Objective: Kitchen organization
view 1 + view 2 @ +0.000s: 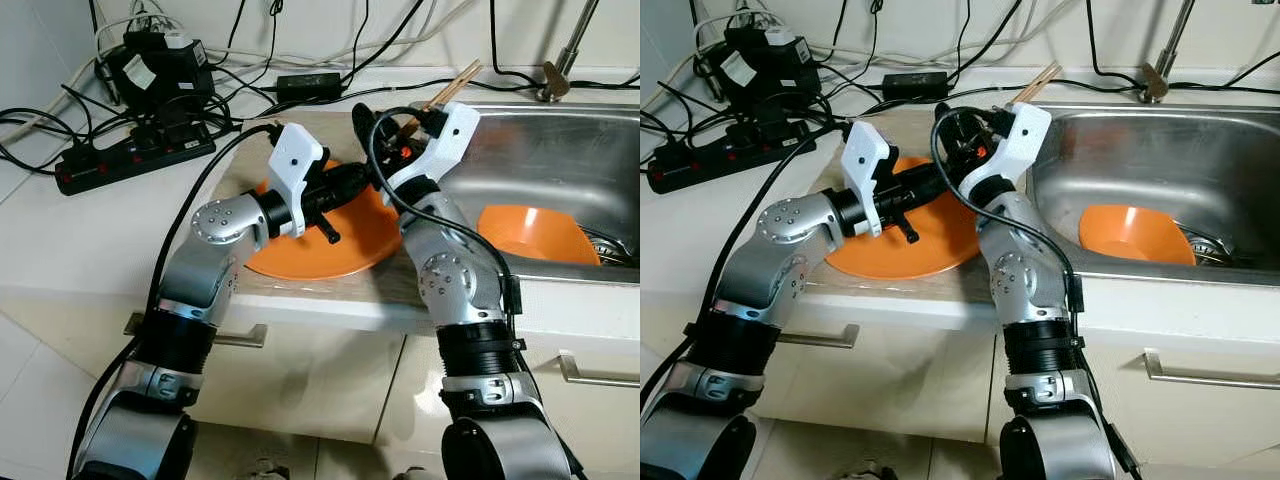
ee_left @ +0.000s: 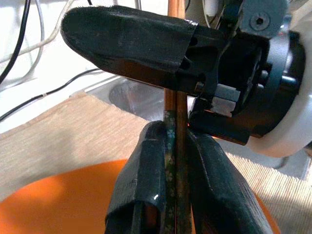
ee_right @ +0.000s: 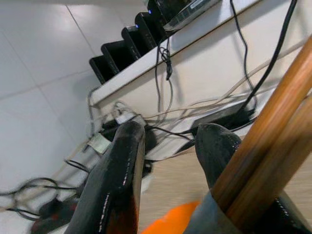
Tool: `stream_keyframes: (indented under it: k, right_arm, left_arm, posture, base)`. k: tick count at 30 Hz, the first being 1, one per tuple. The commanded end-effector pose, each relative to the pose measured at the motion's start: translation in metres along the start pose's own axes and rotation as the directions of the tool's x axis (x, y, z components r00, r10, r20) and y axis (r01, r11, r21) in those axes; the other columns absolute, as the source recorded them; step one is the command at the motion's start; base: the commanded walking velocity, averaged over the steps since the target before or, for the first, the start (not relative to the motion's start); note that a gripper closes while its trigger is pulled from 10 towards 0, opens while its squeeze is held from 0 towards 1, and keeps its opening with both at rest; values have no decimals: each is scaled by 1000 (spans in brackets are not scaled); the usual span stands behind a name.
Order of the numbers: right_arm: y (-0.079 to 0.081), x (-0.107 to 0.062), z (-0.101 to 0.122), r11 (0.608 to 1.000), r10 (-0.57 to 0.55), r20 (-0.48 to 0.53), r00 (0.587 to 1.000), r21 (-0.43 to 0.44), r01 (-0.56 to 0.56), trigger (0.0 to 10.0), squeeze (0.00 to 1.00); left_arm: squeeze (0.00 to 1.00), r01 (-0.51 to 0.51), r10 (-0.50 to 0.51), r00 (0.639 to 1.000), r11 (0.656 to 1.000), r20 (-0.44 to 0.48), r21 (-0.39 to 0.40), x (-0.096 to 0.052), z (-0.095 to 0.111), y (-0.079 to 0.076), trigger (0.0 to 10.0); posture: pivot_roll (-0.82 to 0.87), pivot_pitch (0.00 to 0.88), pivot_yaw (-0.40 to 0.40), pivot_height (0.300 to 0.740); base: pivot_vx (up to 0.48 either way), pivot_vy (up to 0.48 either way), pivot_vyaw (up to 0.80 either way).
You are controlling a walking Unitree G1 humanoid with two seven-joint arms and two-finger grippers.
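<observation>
my left gripper (image 2: pixel 178 146) pinches a pair of wooden chopsticks (image 2: pixel 174 126) above the orange plate (image 1: pixel 345 240) on the tabletop (image 1: pixel 90 240). my right gripper (image 3: pixel 168 146) is spread, the chopsticks resting against one finger.

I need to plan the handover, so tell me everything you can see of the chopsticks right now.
The chopsticks are a pair of slim brown sticks, wood or bamboo by their look, lying side by side. One carries a small floral pattern along its lower part. The left gripper pinches them between its fingers, and the right gripper meets them too, with the sticks against one of its fingers. They slant up over the orange plate, their free ends pointing toward the back of the counter beside the sink.
</observation>
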State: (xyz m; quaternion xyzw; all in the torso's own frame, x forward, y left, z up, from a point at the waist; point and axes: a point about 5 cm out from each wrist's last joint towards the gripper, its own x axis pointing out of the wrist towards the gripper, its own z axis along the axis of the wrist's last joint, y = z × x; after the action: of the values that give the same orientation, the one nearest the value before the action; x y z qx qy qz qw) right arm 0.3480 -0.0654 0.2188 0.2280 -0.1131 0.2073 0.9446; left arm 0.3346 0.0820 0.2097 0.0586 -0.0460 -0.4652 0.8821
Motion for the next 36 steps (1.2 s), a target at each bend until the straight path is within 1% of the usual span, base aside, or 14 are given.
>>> stream_keyframes:
  k: [1, 4, 5, 6, 7, 8, 17, 18, 28, 36]
  right_arm:
    - [5, 0, -5, 998, -15, -3, 1000, -68, 15, 10000, 0]
    - [3, 0, -6, 997, -21, -5, 1000, -69, 21, 10000, 0]
    - [1, 0, -7, 997, -32, -4, 999, -76, 32, 8196, 0]
    - [0, 0, -7, 996, -40, 0, 999, -85, 40, 1137, 0]
    - [0, 0, -7, 996, -40, 0, 999, -85, 40, 1137, 0]
    - [-2, -1, -7, 994, -52, 5, 999, -96, 53, 0, 0]
    - [-5, -2, -9, 991, -81, 14, 997, -106, 82, 0, 0]
    - [-5, -2, -9, 991, -82, 14, 997, -105, 83, 0, 0]
    - [-6, -3, -12, 991, -87, 7, 996, -102, 87, 0, 0]
    - [-6, -4, -15, 991, -90, 3, 996, -101, 90, 0, 0]
  left_arm:
    - [0, 50, -50, 999, 999, 8, 18, 2, 5, -6, 0]
    - [0, 49, -49, 999, 999, 6, 18, 2, 4, -6, 0]
    - [0, 50, -50, 999, 999, 4, 19, 2, 4, -7, 0]
    - [0, 52, -52, 999, 998, 1, 22, 2, 4, -7, 0]
    - [0, 52, -52, 999, 998, 1, 22, 2, 4, -7, 0]
    - [0, 55, -55, 999, 998, -3, 26, 2, 4, -7, 0]
    - [0, 42, -40, 999, 998, -27, 45, 2, 4, -5, 0]
    - [0, 30, -28, 999, 998, -41, 48, 2, 2, -4, 10000]
    - [0, 6, -3, 998, 999, -65, 53, 2, -1, -1, 10000]
    - [0, -15, 21, 995, 998, -101, 59, 1, -5, 2, 10000]
  posture:
    - [-7, 22, 85, 715]
    - [-7, 21, 84, 715]
    - [-8, 21, 84, 715]
    - [-8, 20, 84, 715]
    - [-8, 20, 84, 715]
    - [-8, 19, 83, 715]
    - [-8, 13, 83, 715]
    - [-9, 12, 84, 715]
    - [-8, 13, 84, 715]
    - [-7, 17, 85, 715]
  base:
    - [0, 0, 0]
    - [0, 0, 0]
    - [0, 0, 0]
    - [0, 0, 0]
    - [0, 0, 0]
    - [0, 0, 0]
    - [0, 0, 0]
    - [0, 0, 0]
    - [0, 0, 0]
    - [0, 0, 0]
